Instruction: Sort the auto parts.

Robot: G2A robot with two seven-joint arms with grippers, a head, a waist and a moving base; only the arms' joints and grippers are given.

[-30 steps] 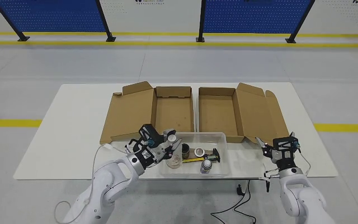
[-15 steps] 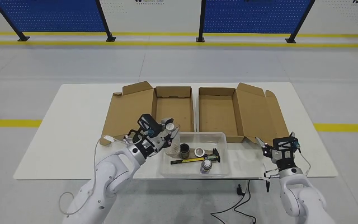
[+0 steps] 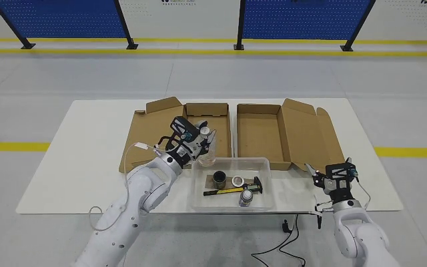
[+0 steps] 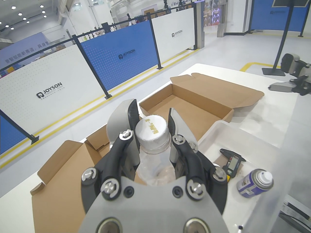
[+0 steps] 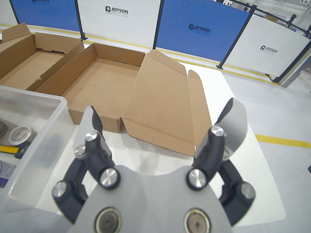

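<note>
My left gripper is shut on a clear plastic bottle with a white cap. It holds the bottle over the near edge of the left cardboard box. The right cardboard box lies open beside it. A clear plastic bin holds a spray can, a caliper, a dark ring and a white ring. My right gripper stands open near the table's front right edge.
Both boxes have their lids folded flat outward on the white table. Bare table lies to the left of the boxes and around my right gripper. Blue and white fence panels stand on the floor behind the table.
My left gripper lifted the bottle out of the bin and carried it back toward the left box. The right arm has stayed still.
</note>
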